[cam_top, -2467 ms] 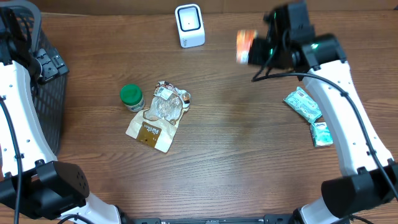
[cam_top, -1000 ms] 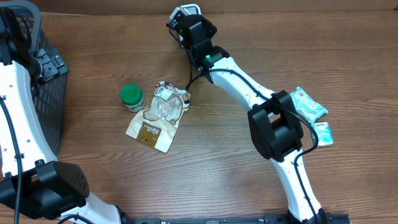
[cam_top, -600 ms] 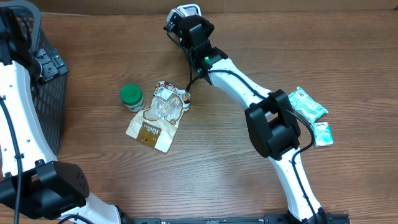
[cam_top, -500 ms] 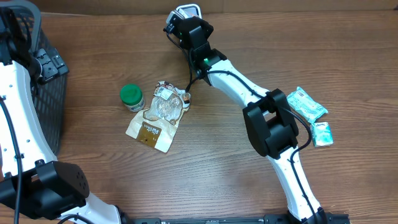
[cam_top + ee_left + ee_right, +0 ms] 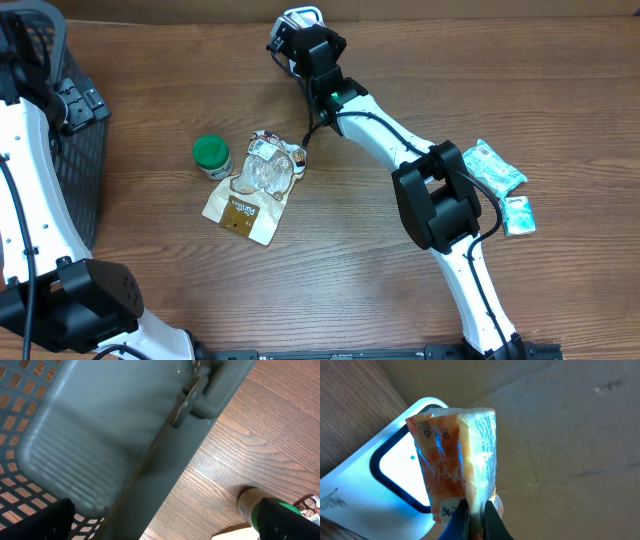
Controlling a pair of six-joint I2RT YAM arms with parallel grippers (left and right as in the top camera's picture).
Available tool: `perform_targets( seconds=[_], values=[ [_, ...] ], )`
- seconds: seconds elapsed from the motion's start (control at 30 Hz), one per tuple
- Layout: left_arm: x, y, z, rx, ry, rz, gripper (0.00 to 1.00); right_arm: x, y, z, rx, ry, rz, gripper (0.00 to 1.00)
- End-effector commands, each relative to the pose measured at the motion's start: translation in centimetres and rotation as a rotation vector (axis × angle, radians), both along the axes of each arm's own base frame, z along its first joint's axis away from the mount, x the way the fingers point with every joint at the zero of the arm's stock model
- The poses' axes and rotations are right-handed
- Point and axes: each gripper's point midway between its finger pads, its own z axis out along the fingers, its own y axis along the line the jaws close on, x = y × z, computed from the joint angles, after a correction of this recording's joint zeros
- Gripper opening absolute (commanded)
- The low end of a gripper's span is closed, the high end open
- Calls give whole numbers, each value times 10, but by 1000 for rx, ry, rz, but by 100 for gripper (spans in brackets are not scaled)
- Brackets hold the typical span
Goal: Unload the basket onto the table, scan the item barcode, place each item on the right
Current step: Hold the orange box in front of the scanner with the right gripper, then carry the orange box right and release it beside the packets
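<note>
In the right wrist view my right gripper (image 5: 476, 516) is shut on the lower edge of an orange snack packet (image 5: 452, 460), which it holds upright. Close behind the packet stands the white scanner (image 5: 367, 485), its window lit blue-white. From overhead the right gripper (image 5: 292, 42) sits right in front of the scanner (image 5: 303, 14) at the table's far edge, and the arm hides the packet. My left gripper (image 5: 165, 530) is open and empty above the rim of the dark basket (image 5: 100, 435). Overhead it shows at the far left (image 5: 78, 106).
A green-lidded jar (image 5: 211, 156) stands mid-left, also seen in the left wrist view (image 5: 272, 510). Beside it lies a brown bag under a clear snack pack (image 5: 252, 188). Two teal packets (image 5: 492, 167) (image 5: 517, 215) lie at the right. The basket (image 5: 72, 160) fills the left edge.
The right arm swung from the far right across to the scanner with the orange packet. Over the last second it only shifted slightly there. The left arm has not moved.
</note>
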Motion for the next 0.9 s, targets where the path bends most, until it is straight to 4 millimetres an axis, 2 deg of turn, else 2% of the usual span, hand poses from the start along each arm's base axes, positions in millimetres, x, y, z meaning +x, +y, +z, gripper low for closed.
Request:
perform_targets(
  seconds=[0.0, 0.13, 0.3, 0.37, 0.5, 0.6, 0.63, 0.73, 0.8, 0.87],
  values=[
    [1, 0, -5, 2, 16, -15, 100, 1, -1, -2, -38, -1, 10, 4],
    [1, 0, -5, 2, 16, -15, 100, 2, -14, 4, -60, -26, -68, 4],
    [1, 0, -5, 2, 16, -15, 100, 2, -22, 25, -53, -66, -113, 4],
    [1, 0, -5, 2, 16, -15, 100, 0, -23, 40, -31, -79, -117, 4],
    [1, 0, -5, 2, 16, -15, 100, -12, -22, 89, 107, -106, -132, 4],
    [1, 0, -5, 2, 16, -15, 100, -31, -20, 128, 190, -73, -92, 4],
    [1, 0, -5, 2, 16, -16, 100, -43, -22, 149, 257, -58, -85, 4],
    [1, 0, -5, 2, 16, -15, 99, -72, -32, 187, 408, -15, -109, 4],
    [1, 0, -5, 2, 16, -15, 100, -98, -42, 207, 522, 45, -136, 4],
    [1, 0, -5, 2, 16, -15, 100, -127, -47, 219, 634, 132, -148, 4]
  ],
)
